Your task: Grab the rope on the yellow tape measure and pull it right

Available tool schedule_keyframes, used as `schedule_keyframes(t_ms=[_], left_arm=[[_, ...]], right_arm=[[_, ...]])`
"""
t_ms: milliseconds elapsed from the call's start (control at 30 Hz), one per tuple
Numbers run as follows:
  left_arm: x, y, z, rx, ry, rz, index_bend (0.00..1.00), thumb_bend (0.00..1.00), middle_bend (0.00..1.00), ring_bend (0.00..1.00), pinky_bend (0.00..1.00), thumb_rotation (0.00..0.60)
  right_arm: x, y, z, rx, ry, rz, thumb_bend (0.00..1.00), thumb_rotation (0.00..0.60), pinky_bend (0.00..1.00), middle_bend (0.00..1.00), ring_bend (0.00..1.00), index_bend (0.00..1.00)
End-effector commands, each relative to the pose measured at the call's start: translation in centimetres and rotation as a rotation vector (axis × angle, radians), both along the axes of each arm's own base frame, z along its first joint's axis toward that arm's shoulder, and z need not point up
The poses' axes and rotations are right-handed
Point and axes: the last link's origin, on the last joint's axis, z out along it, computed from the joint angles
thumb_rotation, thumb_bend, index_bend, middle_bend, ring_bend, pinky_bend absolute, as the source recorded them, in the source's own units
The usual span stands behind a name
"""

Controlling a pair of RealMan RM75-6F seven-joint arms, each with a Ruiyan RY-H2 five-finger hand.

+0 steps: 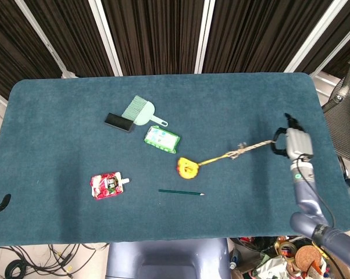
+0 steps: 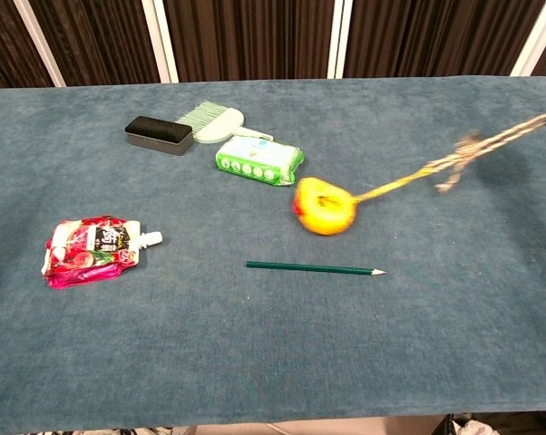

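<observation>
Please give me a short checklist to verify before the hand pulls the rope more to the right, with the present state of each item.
1. Right hand holds the rope: ok.
2. Rope runs taut to the tape measure: ok.
3. Knot in the rope is secure: cannot tell.
4. Pencil lies apart from the tape measure: ok.
5. Green packet is off the rope's line: ok.
6. Left hand is out of the way: ok.

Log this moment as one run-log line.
right hand: holds rope | rope: taut | yellow tape measure: on table, blurred | left hand: barely visible
</observation>
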Motion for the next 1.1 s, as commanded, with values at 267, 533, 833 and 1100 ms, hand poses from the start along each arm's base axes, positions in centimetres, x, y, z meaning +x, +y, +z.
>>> schedule_keyframes(t_ms=[267, 533, 833, 1100], left_arm=[[0.0, 0.0, 0.0, 0.004, -0.001, 0.002, 0.04, 0.25, 0.0, 0.0, 0.0, 0.6], [0.0, 0.0, 0.0, 0.0, -0.004, 0.003, 0.04, 0.25, 0.0, 0.0, 0.0, 0.6], [0.0, 0.1, 0.0, 0.004, -0.007, 0.002, 0.04, 0.25, 0.0, 0.0, 0.0, 0.6], [0.0, 0.1, -0.1, -0.003, -0.006, 0.003, 0.04, 0.25, 0.0, 0.0, 0.0, 0.6]], right_arm=[[-5.4, 0.4, 7.4, -0.148, 0.067, -0.142, 0.54, 0.6, 0.14, 0.0, 0.0, 0.7], [-7.7, 1.2, 11.5, -0.241, 0.152, -0.206, 0.54, 0.6, 0.14, 0.0, 0.0, 0.7], [-7.2, 1.3, 12.2, -0.251, 0.181, -0.185, 0.54, 0.6, 0.14, 0.0, 0.0, 0.71], [-2.8, 3.2, 7.5, -0.117, -0.025, -0.059, 0.53, 0.6, 0.14, 0.0, 0.0, 0.7]])
